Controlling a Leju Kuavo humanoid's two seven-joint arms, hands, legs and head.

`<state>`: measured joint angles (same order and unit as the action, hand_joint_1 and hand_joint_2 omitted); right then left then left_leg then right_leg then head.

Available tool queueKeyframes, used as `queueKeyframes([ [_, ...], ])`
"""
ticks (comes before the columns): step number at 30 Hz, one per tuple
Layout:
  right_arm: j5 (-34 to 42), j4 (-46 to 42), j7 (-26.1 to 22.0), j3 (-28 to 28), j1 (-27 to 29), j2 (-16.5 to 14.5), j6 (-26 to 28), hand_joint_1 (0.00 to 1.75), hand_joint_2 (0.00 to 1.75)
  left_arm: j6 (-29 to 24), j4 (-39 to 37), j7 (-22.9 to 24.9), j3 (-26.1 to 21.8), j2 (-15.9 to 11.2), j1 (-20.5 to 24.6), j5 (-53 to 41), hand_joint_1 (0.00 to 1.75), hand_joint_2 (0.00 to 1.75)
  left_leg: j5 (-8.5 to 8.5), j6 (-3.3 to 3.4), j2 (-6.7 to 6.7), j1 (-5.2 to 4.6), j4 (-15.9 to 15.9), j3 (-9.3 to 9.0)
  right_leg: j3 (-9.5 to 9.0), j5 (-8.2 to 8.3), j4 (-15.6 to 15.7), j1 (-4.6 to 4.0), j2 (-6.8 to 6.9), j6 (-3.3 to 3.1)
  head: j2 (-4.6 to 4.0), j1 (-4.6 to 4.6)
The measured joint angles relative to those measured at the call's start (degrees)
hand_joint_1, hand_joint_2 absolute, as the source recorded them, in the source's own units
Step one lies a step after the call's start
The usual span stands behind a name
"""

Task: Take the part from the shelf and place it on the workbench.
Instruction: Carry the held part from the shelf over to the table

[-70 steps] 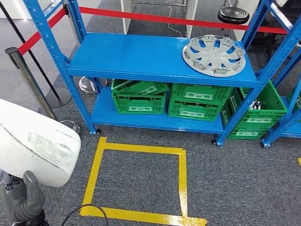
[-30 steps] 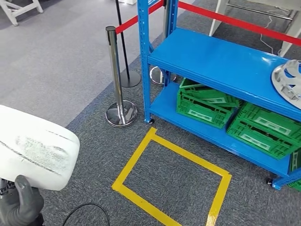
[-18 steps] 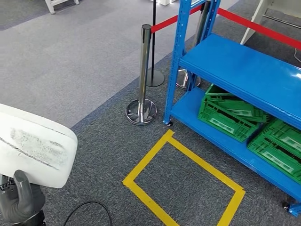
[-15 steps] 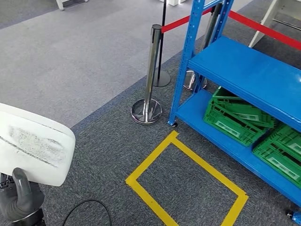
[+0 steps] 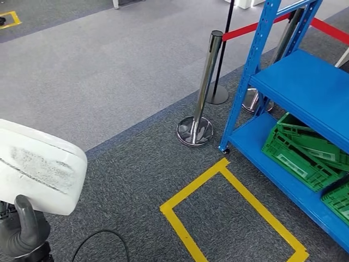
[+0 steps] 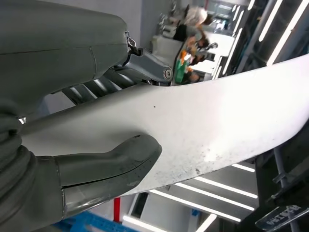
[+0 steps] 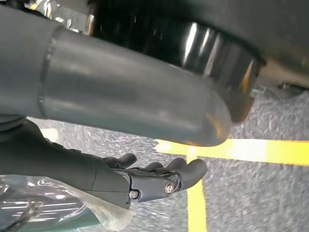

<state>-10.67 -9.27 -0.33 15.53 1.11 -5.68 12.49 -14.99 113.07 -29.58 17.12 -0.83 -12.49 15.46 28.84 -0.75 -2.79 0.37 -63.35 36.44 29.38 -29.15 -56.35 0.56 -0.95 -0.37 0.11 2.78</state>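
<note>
Down at the near left of the head view, well away from the rack, the left hand grips the part, a white curved panel with a scuffed grey patch on it. The thumb sticks up against the panel's near edge. From the left wrist you can see it better: thumb pressed on one face of the part, darker fingers wrapped over the other face, so it's clamped between them.

Right hand hangs over the carpet, holding nothing, fingers only loosely bent and apart, with yellow tape on the floor below it.

The blue rack sits off to the right, and green crates are on its lower shelf. A chrome post stands just beside the rack's near corner leg, with a second post behind it, and red belt runs from the chrome post's top back past the rack. A yellow tape square is marked on the dark carpet in front of the rack. A black cable loops on the floor near the left hand. Another bit of yellow marking shows far off beyond the lighter carpet, well away from the rack.
</note>
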Motion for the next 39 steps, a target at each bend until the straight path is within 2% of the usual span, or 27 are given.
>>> queueKeyframes([
  [2,-0.22,0.03,-0.04,-0.01,0.07,-0.01,-0.13,0.00,0.00,-0.58,-0.03,-0.03,-0.08,0.00,0.10,-0.38,1.75,1.75,3.58,-0.50,1.86,0.15,-7.73,3.50,-0.05,-0.16,-0.02,-0.16,1.80,-0.28,0.00,-0.15],
  [3,-0.38,0.04,-0.04,-0.01,0.07,-0.01,-0.20,0.00,0.00,-0.89,-0.06,-0.06,-0.23,0.00,0.08,-0.42,1.75,1.75,4.35,-0.67,2.09,0.26,-10.40,4.66,-0.07,-0.24,-0.05,-0.21,2.70,-0.32,0.00,-0.14],
  [4,-0.55,0.04,-0.05,-0.01,0.03,-0.01,-0.30,0.00,0.00,-1.14,-0.09,-0.11,-0.44,0.00,0.06,-0.35,1.75,1.75,3.97,-0.77,2.23,0.33,-10.89,4.76,-0.11,-0.33,-0.07,-0.23,3.51,-0.30,0.00,-0.15],
  [5,-0.73,0.04,-0.08,-0.01,-0.01,-0.01,-0.40,0.00,0.00,-1.34,-0.12,-0.20,-0.72,-0.01,0.05,-0.21,1.75,1.75,2.59,-0.80,2.49,0.38,-9.11,3.73,-0.22,-0.44,-0.08,-0.23,4.27,-0.21,0.00,-0.15],
  [7,-1.09,0.04,-0.16,-0.01,-0.11,0.01,-0.78,0.00,0.00,-1.60,-0.14,-0.38,-1.39,-0.03,0.11,0.25,1.75,1.75,-0.89,-0.60,4.43,0.21,-1.24,-0.56,-0.59,-0.78,-0.10,-0.33,5.62,0.16,0.00,-0.16],
  [9,-1.50,0.04,-0.24,0.01,-0.23,0.06,-1.26,0.00,0.00,-1.66,-0.20,-0.65,-2.20,-0.11,0.34,0.89,1.75,1.75,-2.32,0.08,6.13,-0.15,4.38,-3.39,-0.74,-1.19,-0.19,-0.63,6.76,0.72,0.00,-0.11],
  [10,-1.66,0.04,-0.26,0.02,-0.35,0.09,-1.46,0.00,0.00,-1.60,-0.27,-0.81,-2.67,-0.18,0.42,1.27,1.75,1.75,-2.11,0.46,6.20,-0.36,5.06,-3.62,-0.84,-1.33,-0.19,-0.78,7.29,1.01,0.00,-0.05],
  [12,-1.89,-0.01,-0.28,0.04,-0.72,0.14,-1.86,0.00,0.00,-1.43,-0.42,-1.02,-3.66,-0.35,0.43,1.86,1.75,1.75,-2.29,1.22,5.04,-0.34,5.32,-3.44,-1.07,-1.62,-0.17,-0.75,8.13,1.55,0.00,0.04],
  [14,-1.99,-0.07,-0.32,0.06,-1.02,0.17,-2.12,0.00,0.00,-1.29,-0.49,-1.15,-4.34,-0.48,0.52,2.12,1.75,1.75,-2.58,1.92,3.90,-0.11,5.62,-3.44,-0.25,-3.21,-2.13,-0.53,6.12,2.10,0.00,0.15],
  [16,-2.02,-0.09,-0.34,0.08,-1.06,0.24,-2.19,0.00,0.00,-1.17,-0.55,-1.22,-4.62,-0.50,0.66,2.18,1.75,1.75,-2.72,2.38,2.77,0.01,5.73,-3.39,2.83,-6.59,-8.64,-0.38,2.65,2.38,0.00,0.42],
  [18,-2.02,-0.09,-0.31,0.08,-0.98,0.31,-2.20,0.00,0.00,-1.09,-0.71,-1.22,-4.81,-0.50,0.67,2.28,1.75,1.75,-2.73,2.52,1.39,-0.05,5.69,-3.31,6.68,-8.90,-15.85,-0.37,1.28,2.42,0.00,0.55],
  [19,-2.01,-0.09,-0.29,0.08,-0.96,0.33,-2.21,0.00,0.00,-1.08,-0.79,-1.22,-4.89,-0.50,0.67,2.33,1.75,1.75,-2.73,2.52,0.61,-0.08,5.66,-3.32,7.63,-8.50,-17.06,-0.38,1.09,2.37,0.00,0.54],
  [20,-2.01,-0.09,-0.23,0.08,-0.96,0.33,-2.23,0.00,0.00,-1.08,-0.85,-1.23,-4.95,-0.50,0.67,2.39,1.75,1.75,-2.73,2.51,-0.22,-0.09,5.60,-3.34,7.49,-6.92,-15.93,-0.38,0.90,2.28,0.00,0.54],
  [21,-2.01,-0.09,-0.14,0.08,-0.99,0.34,-2.25,0.00,0.00,-1.07,-0.89,-1.23,-4.97,-0.50,0.68,2.42,1.75,1.75,-2.72,2.49,-1.05,-0.08,5.52,-3.38,6.31,-4.54,-12.73,-0.35,0.41,2.13,0.00,0.54],
  [23,-2.03,-0.09,0.20,0.09,-1.02,0.40,-2.36,0.00,0.00,-1.03,-0.94,-1.25,-5.03,-0.50,0.78,2.38,1.75,1.75,-2.67,2.29,-2.61,-0.06,5.24,-3.26,3.13,-0.86,-4.93,-0.11,-2.29,1.78,0.00,0.51],
  [25,-2.12,-0.09,0.71,0.10,-1.03,0.46,-2.64,0.00,0.00,-0.87,-1.06,-1.26,-5.15,-0.50,0.92,2.14,1.75,1.75,-2.84,1.66,-4.00,0.10,5.10,-2.74,1.40,-0.19,-1.40,-0.02,-4.24,1.48,0.00,0.50],
  [27,-2.23,-0.09,1.12,0.10,-1.09,0.50,-3.03,0.00,0.00,-0.67,-1.21,-1.27,-5.32,-0.52,0.99,1.78,1.75,1.75,-3.21,0.80,-5.37,0.34,5.21,-2.29,0.97,-0.14,-0.96,-0.08,-3.35,1.01,0.00,0.52],
  [28,-2.31,-0.10,1.21,0.10,-1.13,0.51,-3.18,0.00,0.00,-0.58,-1.27,-1.28,-5.43,-0.56,0.99,1.63,1.75,1.75,-3.10,0.52,-5.04,0.32,4.99,-2.11,0.81,0.04,-0.66,-0.03,-2.56,0.69,0.00,0.50],
  [30,-2.52,-0.11,1.19,0.14,-1.10,0.51,-3.40,0.00,0.00,-0.43,-1.42,-1.28,-5.59,-0.64,1.31,1.43,1.75,1.75,-1.06,0.09,-2.11,0.12,1.74,-0.62,0.43,0.32,-0.03,0.09,-0.75,0.08,0.00,0.21],
  [31,-2.67,-0.11,1.14,0.22,-1.06,0.52,-3.45,0.00,0.00,-0.34,-1.54,-1.28,-5.64,-0.66,1.51,1.39,1.75,1.75,0.79,-0.07,-0.05,0.07,-1.65,0.90,0.32,0.29,0.05,-0.04,0.21,-0.11,0.00,0.08],
  [32,-2.79,-0.11,1.10,0.32,-1.01,0.52,-3.47,0.00,0.00,-0.26,-1.69,-1.27,-5.65,-0.65,1.71,1.39,1.75,1.75,2.71,-0.26,1.24,0.13,-5.71,2.75,0.29,0.23,0.06,-0.15,1.18,-0.26,0.00,-0.05],
  [33,-2.89,-0.11,1.07,0.42,-0.98,0.52,-3.48,0.00,0.00,-0.20,-1.85,-1.26,-5.65,-0.64,1.78,1.39,1.75,1.75,4.04,-0.42,1.86,0.22,-9.18,4.32,0.28,0.14,0.05,-0.24,2.14,-0.34,0.00,-0.05],
  [34,-2.96,-0.11,1.06,0.50,-0.98,0.52,-3.48,0.00,0.00,-0.16,-2.01,-1.25,-5.65,-0.65,1.78,1.39,1.75,1.75,4.35,-0.52,2.14,0.31,-11.01,5.07,0.24,0.06,0.04,-0.29,3.02,-0.36,0.00,-0.06],
  [35,-2.99,-0.11,1.05,0.56,-0.99,0.52,-3.48,0.00,0.00,-0.13,-2.14,-1.25,-5.65,-0.66,1.76,1.39,1.75,1.75,3.51,-0.58,2.36,0.37,-10.50,4.68,0.16,-0.04,0.03,-0.31,3.84,-0.30,0.00,-0.07],
  [36,-3.02,-0.11,1.04,0.63,-1.01,0.52,-3.48,0.00,0.00,-0.11,-2.23,-1.24,-5.65,-0.66,1.76,1.39,1.75,1.75,1.74,-0.57,2.80,0.41,-7.63,3.10,-0.01,-0.17,0.03,-0.31,4.60,-0.18,0.00,-0.07],
  [37,-3.03,-0.12,1.03,0.74,-1.03,0.52,-3.48,0.00,0.00,-0.09,-2.30,-1.24,-5.65,-0.65,1.78,1.39,1.75,1.75,-0.20,-0.50,3.92,0.38,-3.46,0.87,-0.23,-0.34,0.02,-0.37,5.27,0.01,0.00,-0.08],
  [39,-3.04,-0.13,1.01,0.92,-1.04,0.54,-3.48,0.00,0.00,-0.04,-2.37,-1.23,-5.65,-0.64,1.92,1.38,1.75,1.75,-2.28,0.00,6.37,-0.03,3.34,-2.65,-0.53,-0.79,-0.11,-0.75,6.40,0.55,0.00,-0.10],
])
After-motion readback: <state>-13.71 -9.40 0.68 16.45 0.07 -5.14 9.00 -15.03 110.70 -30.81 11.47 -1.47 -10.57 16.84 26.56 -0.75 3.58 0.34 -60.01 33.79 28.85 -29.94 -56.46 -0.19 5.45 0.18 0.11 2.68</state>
